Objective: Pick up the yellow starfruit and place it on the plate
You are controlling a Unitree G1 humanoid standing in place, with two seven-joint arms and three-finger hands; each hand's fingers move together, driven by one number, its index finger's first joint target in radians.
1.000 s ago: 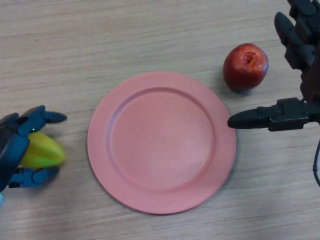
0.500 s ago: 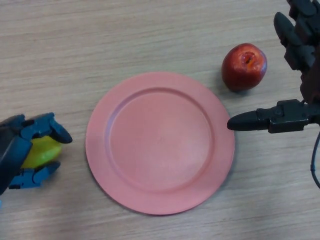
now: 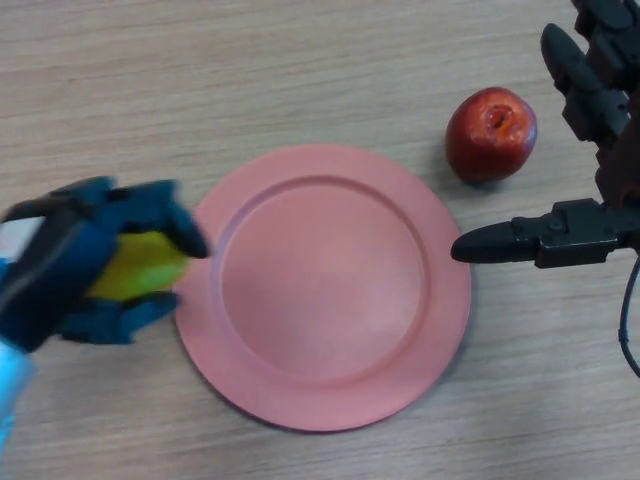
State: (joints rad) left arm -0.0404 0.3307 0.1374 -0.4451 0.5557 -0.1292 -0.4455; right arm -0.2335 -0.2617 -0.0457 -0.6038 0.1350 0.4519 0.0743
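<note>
Left hand [image 3: 75, 265] at 9 o'clock of the plate [image 3: 322, 285], fingers and thumb curled round the yellow starfruit [image 3: 135, 267]. The fruit sits inside the grasp, right beside the plate's left rim, not over it yet. It is clear of the tabletop [image 3: 250, 70].

Handling estimate: light, firm-skinned and probably smooth, so likely to slip. The hold across the middle of the body, thumb opposing fingers, looks sound.

Red apple [image 3: 490, 133] at 1 o'clock of the plate, untouched.

Right hand [image 3: 575, 232] at 3 o'clock, idle, relaxed and holding nothing, one digit pointing at the plate's right rim.
</note>
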